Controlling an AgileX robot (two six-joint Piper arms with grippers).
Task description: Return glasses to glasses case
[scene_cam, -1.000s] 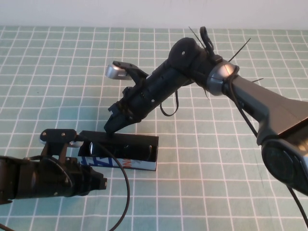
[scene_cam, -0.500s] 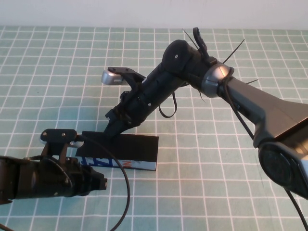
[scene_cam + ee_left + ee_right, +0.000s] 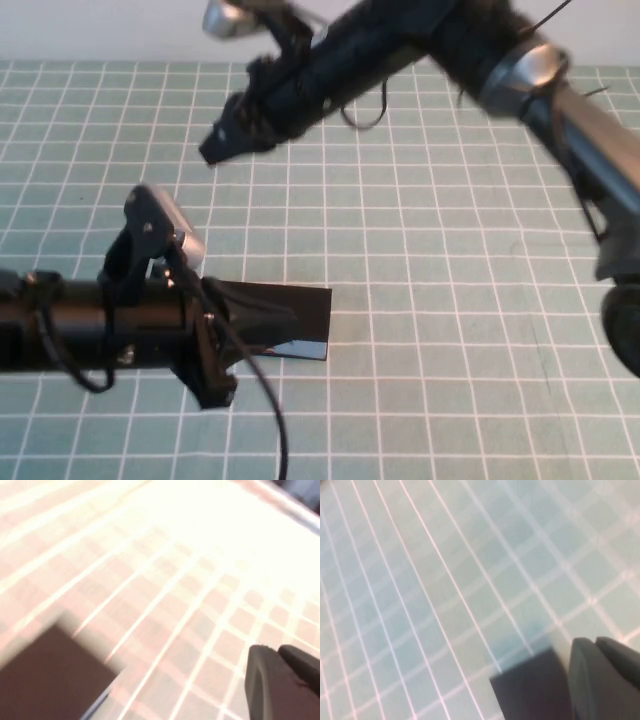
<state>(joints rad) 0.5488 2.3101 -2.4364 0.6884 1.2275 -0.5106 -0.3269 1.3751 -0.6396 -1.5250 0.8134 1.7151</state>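
1. Right end effector (image 3: 215, 148): we see it raised clear of the glasses case (image 3: 290, 315), where half a second ago it pressed on the lid; its fingers look closed and empty.
2. Left end effector (image 3: 215, 375): now swung across the case's near left end; we cannot tell its opening.
3. Case: lid down, lying flat on the table (image 3: 450, 330). The glasses are not visible, so we judge them enclosed and the task nearly done.
4. Nothing else stands on the table.
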